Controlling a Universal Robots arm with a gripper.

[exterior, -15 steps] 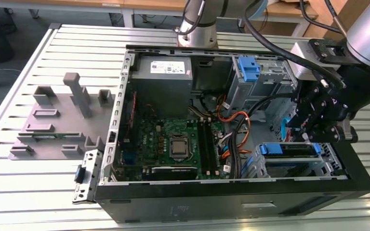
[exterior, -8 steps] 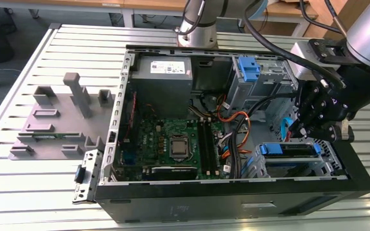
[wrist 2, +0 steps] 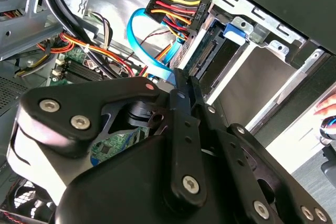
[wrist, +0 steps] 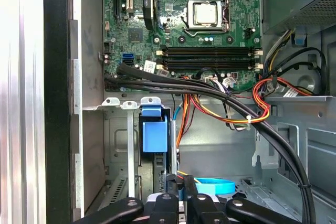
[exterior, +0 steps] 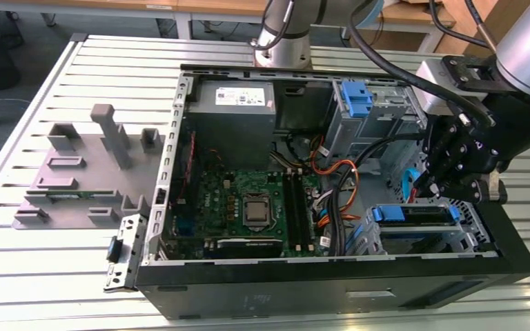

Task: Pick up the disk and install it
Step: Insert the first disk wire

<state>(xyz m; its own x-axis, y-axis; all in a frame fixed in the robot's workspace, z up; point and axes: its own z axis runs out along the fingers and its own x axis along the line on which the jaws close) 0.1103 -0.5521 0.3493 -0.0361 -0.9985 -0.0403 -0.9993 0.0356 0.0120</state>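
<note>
1. The gripper (exterior: 438, 192) hangs just above the drive cage (exterior: 472, 224) at the exterior view's right; its fingers (wrist 2: 182, 80) are pressed together with nothing between them.
2. The disk (exterior: 413, 215) sits in that cage, directly below the fingertips; its long axis seems to run along the case's front edge, and its blue frame (wrist: 155, 135) faces the motherboard (wrist: 194, 19).
3. Count: one arm; one gripper; one disk; one spare blue bracket (exterior: 357, 96) in the far bay; one power box (exterior: 232, 96).
</note>
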